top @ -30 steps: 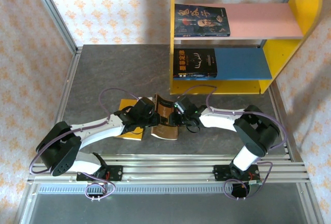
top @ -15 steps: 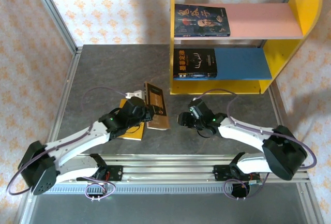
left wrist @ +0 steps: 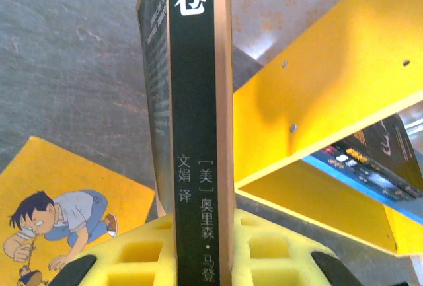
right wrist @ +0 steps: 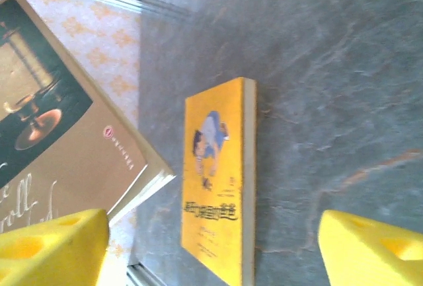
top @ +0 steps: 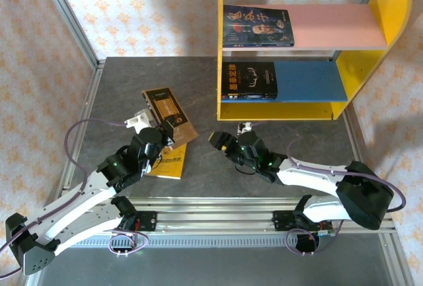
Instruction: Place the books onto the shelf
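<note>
My left gripper [top: 170,134] is shut on a dark book with a brown cover [top: 168,112] and holds it tilted above the table's left half. In the left wrist view its black spine [left wrist: 195,134] stands upright between my yellow pads [left wrist: 125,253]. The bright yellow cartoon book [top: 168,164] lies flat on the table just below that gripper, and it also appears from the left wrist [left wrist: 59,213] and the right wrist [right wrist: 215,187]. My right gripper [top: 221,142] is open and empty at mid-table, facing the yellow book. The shelf [top: 220,48] stands at the back right.
One dark book [top: 258,25] lies on the shelf's pink upper board [top: 337,25] and another [top: 249,80] on the blue lower board [top: 310,80]. The yellow side panel [left wrist: 317,94] is close ahead of the held book. Metal frame rails edge the grey table [top: 132,88].
The right gripper has drawn back from the dark book and opened wider. The left gripper has lifted that book higher and carried it left and farther back.
</note>
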{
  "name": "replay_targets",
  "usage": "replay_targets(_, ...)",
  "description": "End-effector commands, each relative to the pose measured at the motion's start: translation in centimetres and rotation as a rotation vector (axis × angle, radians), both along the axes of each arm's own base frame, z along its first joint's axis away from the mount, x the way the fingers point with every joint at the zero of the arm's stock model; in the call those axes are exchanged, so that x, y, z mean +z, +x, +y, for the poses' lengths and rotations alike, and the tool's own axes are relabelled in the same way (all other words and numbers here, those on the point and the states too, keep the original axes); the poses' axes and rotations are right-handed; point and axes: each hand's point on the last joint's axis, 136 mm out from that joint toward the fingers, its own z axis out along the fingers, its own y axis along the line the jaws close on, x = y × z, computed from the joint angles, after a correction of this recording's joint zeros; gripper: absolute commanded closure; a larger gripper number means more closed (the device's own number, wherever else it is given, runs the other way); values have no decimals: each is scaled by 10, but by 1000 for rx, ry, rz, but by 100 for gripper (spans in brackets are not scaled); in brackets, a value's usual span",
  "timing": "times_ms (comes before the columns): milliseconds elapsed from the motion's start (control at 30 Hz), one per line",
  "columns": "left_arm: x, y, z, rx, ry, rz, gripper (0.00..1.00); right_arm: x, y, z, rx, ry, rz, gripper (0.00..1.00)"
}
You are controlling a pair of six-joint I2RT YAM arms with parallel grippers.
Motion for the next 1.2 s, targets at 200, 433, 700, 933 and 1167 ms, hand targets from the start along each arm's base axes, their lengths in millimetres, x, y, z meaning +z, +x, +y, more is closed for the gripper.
replay_targets(200, 53, 8, 18, 147, -154, -170, 100, 62, 22, 39, -69, 347, -19, 9)
replay_targets(433, 55, 8, 18, 156, -218, -197, 100, 65, 27, 62, -73, 451, 5, 8)
replay_targets(700, 54, 7, 18, 158, -261, -209, 100, 71, 28, 88, -52, 542, 19, 8)
replay_targets(933, 55, 7, 18, 158, -302, -235, 100, 66, 25, 107, -45, 612, 57, 10)
replay_targets(1167, 52, 7, 16, 156, -334, -240, 100, 69, 18, 125, -30, 649, 76, 13)
